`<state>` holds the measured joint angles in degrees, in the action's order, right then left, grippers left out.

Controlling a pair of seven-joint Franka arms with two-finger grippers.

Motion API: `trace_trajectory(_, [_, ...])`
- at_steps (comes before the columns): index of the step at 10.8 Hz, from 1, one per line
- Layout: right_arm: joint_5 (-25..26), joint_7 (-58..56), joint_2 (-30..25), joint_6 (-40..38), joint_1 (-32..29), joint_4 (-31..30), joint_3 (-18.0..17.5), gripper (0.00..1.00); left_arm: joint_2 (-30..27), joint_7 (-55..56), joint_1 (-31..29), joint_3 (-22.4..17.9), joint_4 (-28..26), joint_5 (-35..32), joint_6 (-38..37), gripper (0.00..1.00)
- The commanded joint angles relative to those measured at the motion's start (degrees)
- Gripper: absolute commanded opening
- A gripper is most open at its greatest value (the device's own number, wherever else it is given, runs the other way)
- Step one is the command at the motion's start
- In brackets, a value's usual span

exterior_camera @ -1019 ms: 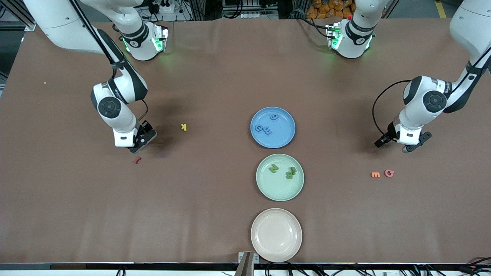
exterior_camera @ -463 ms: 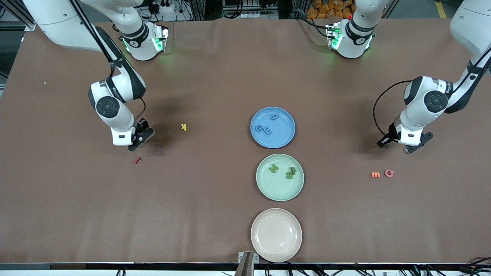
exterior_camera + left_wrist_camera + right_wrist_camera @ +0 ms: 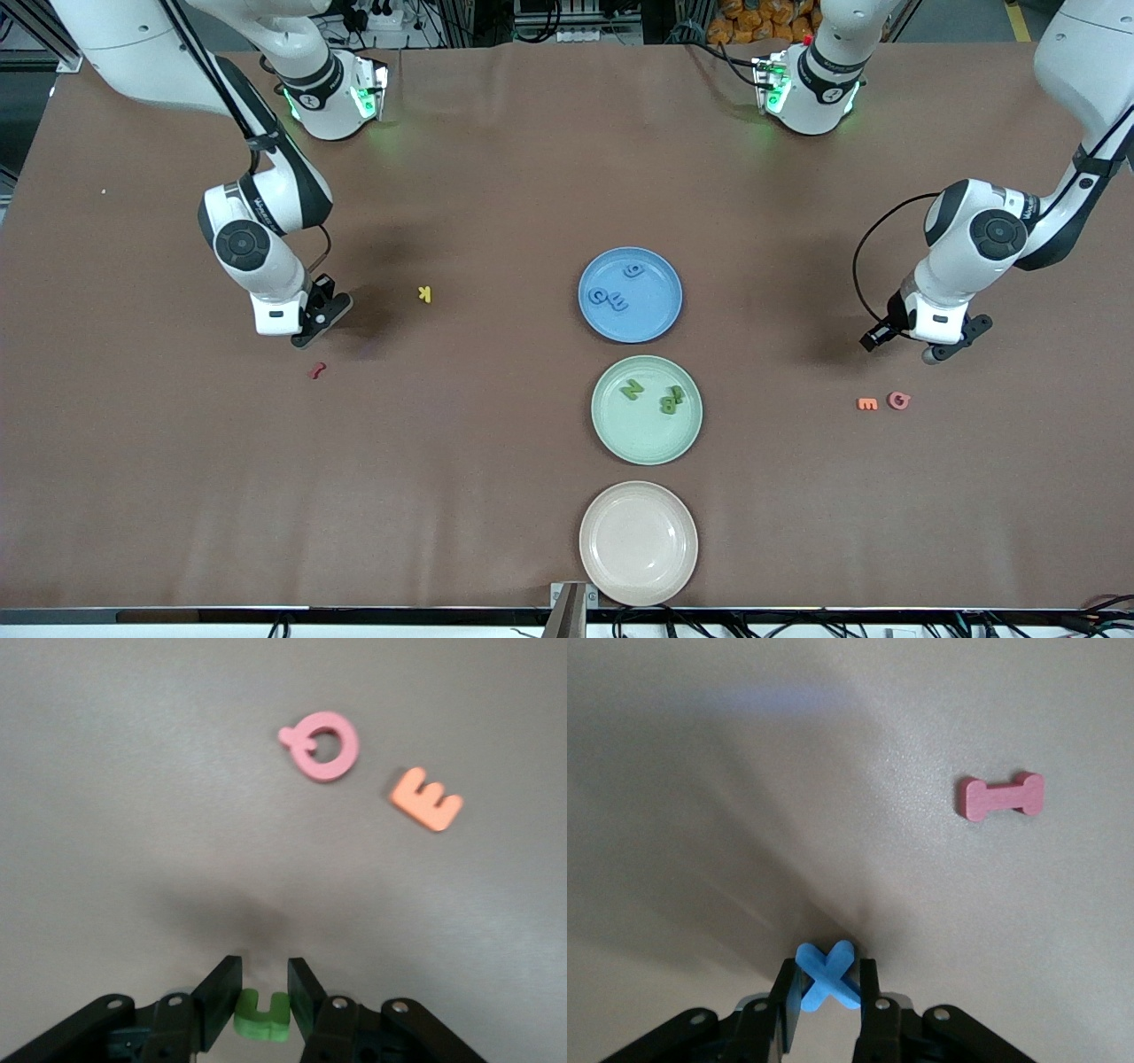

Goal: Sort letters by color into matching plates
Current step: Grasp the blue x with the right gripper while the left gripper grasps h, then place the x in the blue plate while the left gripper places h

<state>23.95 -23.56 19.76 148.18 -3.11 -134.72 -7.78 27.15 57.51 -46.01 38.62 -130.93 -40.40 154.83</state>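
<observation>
Front view: three plates are lined up mid-table, blue plate (image 3: 630, 294) farthest, green plate (image 3: 647, 409), beige plate (image 3: 638, 542) nearest; left wrist view: a green letter (image 3: 262, 1017) is gripped by the left gripper (image 3: 263, 997); right wrist view: a blue letter (image 3: 827, 975) is gripped by the right gripper (image 3: 826, 996).

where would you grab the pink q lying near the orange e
The pink Q lies flat on the table, apart from the orange E. Come straight down from above and pinch across the ring's outer edges, keeping one finger off the little tail. The free side away from the E gives the most room. The left gripper is already shut on a green letter, so that goes first.
</observation>
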Motion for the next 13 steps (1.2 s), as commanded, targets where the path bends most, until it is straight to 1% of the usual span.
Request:
trace_trajectory(1, [-4.23,0.18,-3.13,-5.14,-0.94,0.49,-2.58,0.0,0.53,5.75,0.48,5.3,3.04,3.28,-0.41,0.0])
trace_trajectory(2, [-9.48,0.26,-4.62,-10.92,-0.41,3.12,-4.68,0.0,0.63,7.68,2.4,6.37,4.01,5.22,-0.41,0.0])
trace_trajectory(3, [-15.97,1.31,-5.6,-16.63,1.68,6.54,-5.57,0.0,0.71,10.57,6.68,6.38,5.76,7.41,-0.41,0.0])
trace_trajectory(4, [-23.08,4.97,-6.21,-21.83,6.4,10.66,-5.32,0.0,1.76,13.74,10.72,6.3,8.21,9.35,-0.5,0.0])
trace_trajectory(5, [-26.03,11.36,-5.87,-24.4,8.88,14.1,-5.58,0.0,3.07,17.16,14.42,6.3,10.93,10.41,-0.58,0.0])
trace_trajectory(7, [-27.19,26.29,-4.3,-24.17,16.77,17.89,-5.58,0.0,6.23,24.72,21.8,6.03,16.64,10.69,-0.58,0.0])
trace_trajectory(8, [-28.24,33.94,-2.29,-23.9,21.08,20.78,-5.58,0.0,8.25,27.8,25.67,5.68,19.81,10.6,-0.58,0.0])
trace_trajectory(9, [-29.21,42.02,0.52,-23.81,25.21,24.38,-5.49,0.0,10.27,30.44,29.88,4.38,23.41,10.51,-0.58,0.0])
trace_trajectory(10, [-29.57,50.02,3.24,-23.12,29.0,27.98,-5.49,0.0,11.51,33.25,34.97,1.93,26.66,10.51,-0.58,0.0])
trace_trajectory(11, [-29.66,57.23,6.06,-21.46,32.51,31.24,-5.49,0.0,12.48,36.85,40.85,-1.49,29.74,10.51,-0.58,0.0])
trace_trajectory(12, [-29.57,65.14,9.22,-18.22,36.03,34.05,-5.23,0.0,12.23,39.41,47.09,-7.36,30.9,10.43,-0.58,0.02])
trace_trajectory(13, [-29.4,71.48,12.12,-14.1,38.41,36.17,-5.23,0.0,11.97,39.26,49.85,-11.85,30.74,9.47,-0.76,0.99])
